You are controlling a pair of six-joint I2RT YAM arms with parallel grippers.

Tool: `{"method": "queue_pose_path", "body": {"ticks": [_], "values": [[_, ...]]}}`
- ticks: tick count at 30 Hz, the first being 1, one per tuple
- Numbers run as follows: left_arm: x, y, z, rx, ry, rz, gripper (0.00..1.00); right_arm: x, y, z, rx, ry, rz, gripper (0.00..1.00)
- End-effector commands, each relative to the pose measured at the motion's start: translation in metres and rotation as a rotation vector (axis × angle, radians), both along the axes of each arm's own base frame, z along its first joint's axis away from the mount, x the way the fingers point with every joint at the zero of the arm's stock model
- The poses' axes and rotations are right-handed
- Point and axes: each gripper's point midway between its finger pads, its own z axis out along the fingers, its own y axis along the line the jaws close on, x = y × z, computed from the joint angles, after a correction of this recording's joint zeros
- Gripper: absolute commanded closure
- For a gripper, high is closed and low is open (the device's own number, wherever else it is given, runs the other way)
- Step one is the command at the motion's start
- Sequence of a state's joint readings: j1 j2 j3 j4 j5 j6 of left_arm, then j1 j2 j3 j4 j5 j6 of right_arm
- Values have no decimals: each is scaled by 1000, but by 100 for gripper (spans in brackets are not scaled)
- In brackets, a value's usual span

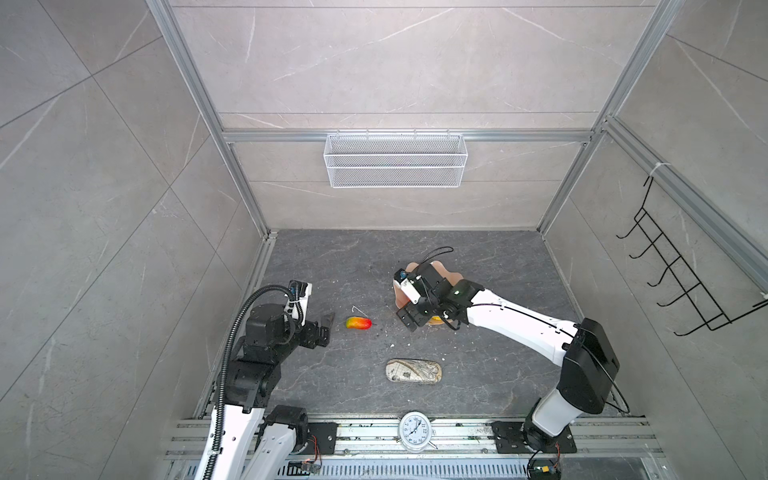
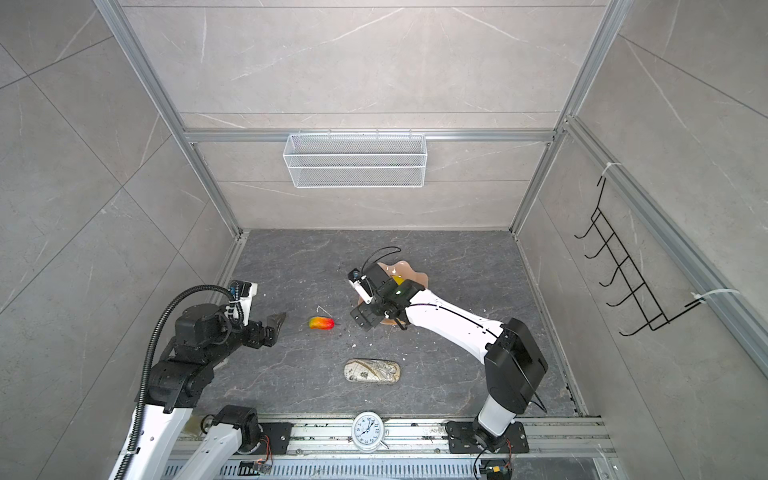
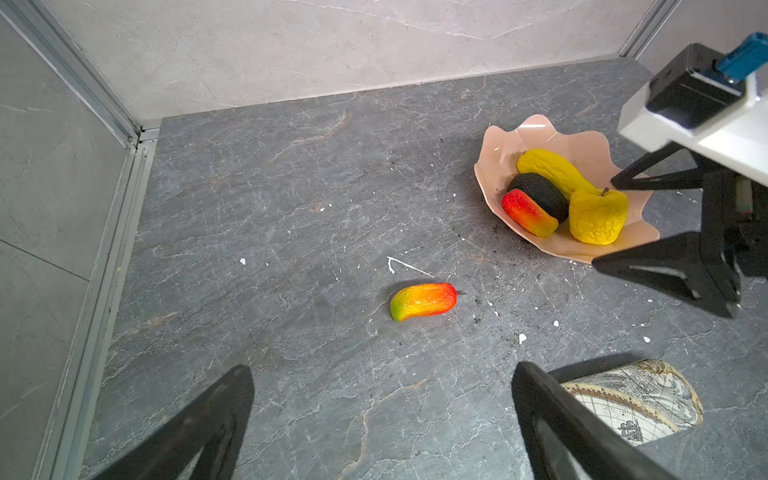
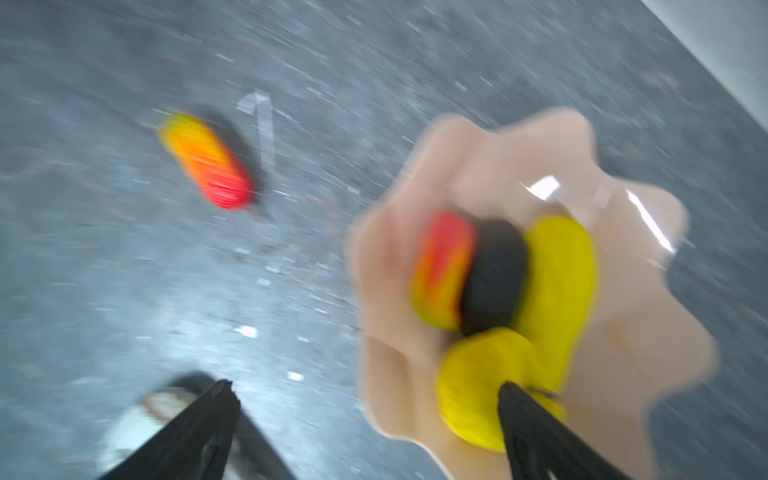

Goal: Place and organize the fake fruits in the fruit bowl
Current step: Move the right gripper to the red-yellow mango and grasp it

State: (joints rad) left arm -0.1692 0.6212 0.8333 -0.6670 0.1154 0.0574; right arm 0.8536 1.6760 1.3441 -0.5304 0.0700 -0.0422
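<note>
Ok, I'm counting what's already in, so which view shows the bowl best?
The left wrist view: the bowl sits sharp and unblocked, four fruits inside. The right wrist view shows it nearly whole but blurred. In both top views the right arm covers most of it, leaving only rim and a bit of fruit.

Fruit, five pieces: two mangoes (image 3: 424,301) (image 3: 528,212), one black oval fruit (image 3: 542,199), one long yellow fruit (image 3: 548,168), one bumpy yellow fruit (image 3: 598,218). One bowl (image 3: 540,129). One patterned case (image 1: 413,372). One round clock (image 1: 415,430). One white wire basket (image 1: 395,160).
</note>
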Motion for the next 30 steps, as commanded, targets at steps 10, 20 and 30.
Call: {"method": "queue_pose_path", "body": {"ticks": [10,20,30], "values": [[2,-2,11,2,-46,-21,0,-8,121,-41,127,79,221,5],[2,-3,12,0,-48,-24,0,3,154,-83,123,143,240,21],[2,-4,12,-2,-46,-28,0,10,156,-105,98,156,203,32]]}}
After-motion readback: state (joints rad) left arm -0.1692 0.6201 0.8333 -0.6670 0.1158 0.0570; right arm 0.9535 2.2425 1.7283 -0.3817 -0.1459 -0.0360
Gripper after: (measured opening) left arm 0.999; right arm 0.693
